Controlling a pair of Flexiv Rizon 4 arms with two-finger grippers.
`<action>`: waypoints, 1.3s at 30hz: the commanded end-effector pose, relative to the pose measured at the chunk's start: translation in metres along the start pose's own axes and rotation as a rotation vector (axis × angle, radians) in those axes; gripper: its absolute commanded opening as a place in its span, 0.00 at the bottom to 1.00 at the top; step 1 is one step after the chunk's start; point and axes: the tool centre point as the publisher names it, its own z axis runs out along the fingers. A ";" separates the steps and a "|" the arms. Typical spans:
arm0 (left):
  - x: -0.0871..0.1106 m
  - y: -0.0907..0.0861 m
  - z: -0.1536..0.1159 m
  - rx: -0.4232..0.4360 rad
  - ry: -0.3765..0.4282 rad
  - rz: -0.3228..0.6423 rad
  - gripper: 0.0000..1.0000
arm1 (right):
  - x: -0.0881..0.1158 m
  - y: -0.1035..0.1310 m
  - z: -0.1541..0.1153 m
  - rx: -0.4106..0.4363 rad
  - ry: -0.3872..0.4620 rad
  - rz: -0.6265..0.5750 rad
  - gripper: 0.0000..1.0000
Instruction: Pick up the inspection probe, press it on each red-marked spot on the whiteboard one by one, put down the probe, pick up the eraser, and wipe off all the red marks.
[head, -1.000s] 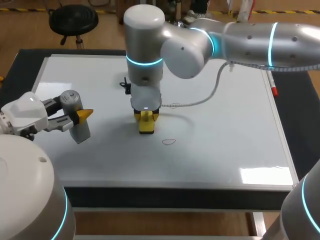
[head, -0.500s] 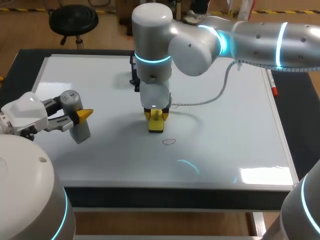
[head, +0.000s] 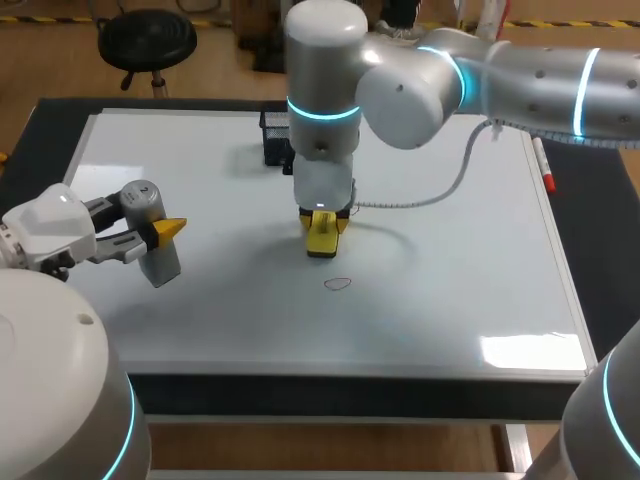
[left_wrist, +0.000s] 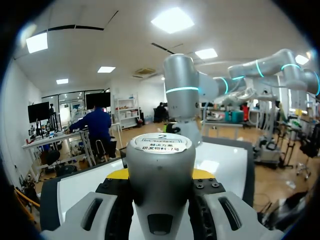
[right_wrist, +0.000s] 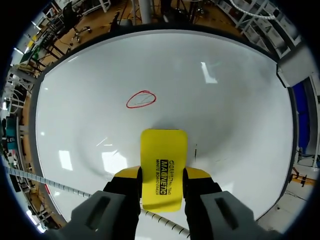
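On the whiteboard (head: 460, 290), my right gripper (head: 323, 222) points straight down, shut on the yellow eraser (head: 322, 240), which rests on the board. A small red oval mark (head: 338, 284) lies just in front of the eraser. In the right wrist view the eraser (right_wrist: 163, 167) sits clamped between the fingers, with the red mark (right_wrist: 141, 99) a short way ahead of it. My left gripper (head: 158, 232) hovers over the board's left part, shut on the grey cylindrical probe (head: 152, 225). In the left wrist view the probe (left_wrist: 160, 160) fills the space between the fingers.
A black holder (head: 274, 135) stands on the far part of the board, behind my right arm. A red marker pen (head: 543, 165) lies along the board's right edge. A white cable (head: 440, 190) hangs from the right arm over the board.
My right arm has slid the eraser to the right and slightly farther back across the board, uncovering the black holder. My left arm and the probe have stayed still.
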 end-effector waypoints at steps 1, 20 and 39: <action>0.001 0.000 0.003 0.002 -0.008 0.002 0.00 | 0.021 -0.010 -0.028 0.016 -0.022 0.021 0.00; 0.001 0.000 0.003 0.002 -0.008 0.002 0.00 | 0.187 -0.074 -0.058 0.061 -0.035 0.465 0.00; 0.001 0.000 0.003 0.002 -0.008 0.002 0.00 | 0.286 -0.067 -0.041 0.014 -0.045 0.744 0.00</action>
